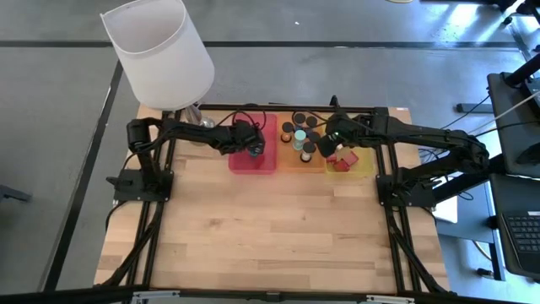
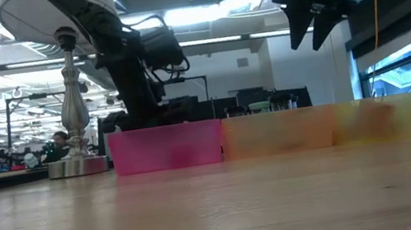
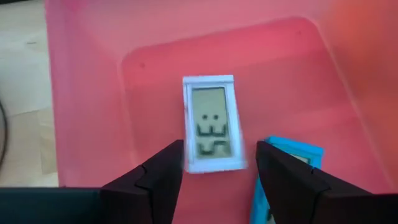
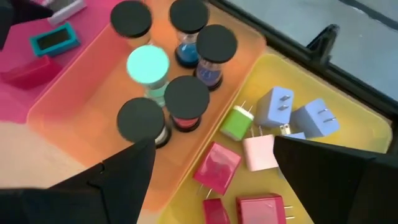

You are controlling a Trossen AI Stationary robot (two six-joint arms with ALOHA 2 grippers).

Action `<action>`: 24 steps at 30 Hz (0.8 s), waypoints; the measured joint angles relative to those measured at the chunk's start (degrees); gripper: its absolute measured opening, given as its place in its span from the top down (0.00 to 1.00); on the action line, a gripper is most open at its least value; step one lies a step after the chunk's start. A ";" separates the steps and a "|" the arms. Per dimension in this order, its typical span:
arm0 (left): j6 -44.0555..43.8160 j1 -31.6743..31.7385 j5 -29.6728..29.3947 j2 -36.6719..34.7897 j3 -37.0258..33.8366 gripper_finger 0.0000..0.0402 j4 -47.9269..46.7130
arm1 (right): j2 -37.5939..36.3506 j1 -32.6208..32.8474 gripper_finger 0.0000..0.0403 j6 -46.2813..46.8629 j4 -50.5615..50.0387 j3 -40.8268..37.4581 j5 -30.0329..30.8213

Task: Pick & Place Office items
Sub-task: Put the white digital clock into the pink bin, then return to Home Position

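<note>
My left gripper (image 3: 217, 169) is open and low inside the red tray (image 1: 253, 163). Its fingers stand on either side of the near end of a white flat block with a small screen (image 3: 211, 121), which lies flat on the tray floor. Whether the fingers touch it, I cannot tell. A teal flat block (image 3: 287, 155) lies beside one finger. My right gripper (image 4: 211, 149) is wide open and empty. It hangs well above the border of the orange tray (image 4: 74, 106) and the yellow tray (image 4: 373, 134). Black cylinders (image 4: 186, 93) stand in the orange tray. Lavender (image 4: 277, 106), green (image 4: 236, 121), pink (image 4: 260, 152) and red cubes (image 4: 217, 168) lie in the yellow tray.
The three trays stand side by side along the table's far edge (image 2: 276, 135). The white-shaded lamp (image 1: 160, 51) stands at the far left corner, its metal base (image 2: 80, 163) next to the red tray. The near part of the wooden table (image 1: 270, 228) is bare wood.
</note>
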 joint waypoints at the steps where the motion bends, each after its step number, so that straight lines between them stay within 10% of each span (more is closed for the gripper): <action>1: 0.18 0.00 0.54 -0.18 0.00 0.51 -0.06 | 0.00 0.00 0.18 -0.42 0.00 0.01 -0.64; 14: 8.13 -0.34 9.01 -9.79 -0.04 0.43 0.14 | -0.04 0.02 0.18 -6.04 0.00 0.01 -2.40; 24: 22.54 -9.24 -1.45 -26.80 -0.04 0.54 -0.87 | -0.60 1.62 0.18 -22.35 8.24 0.01 -5.56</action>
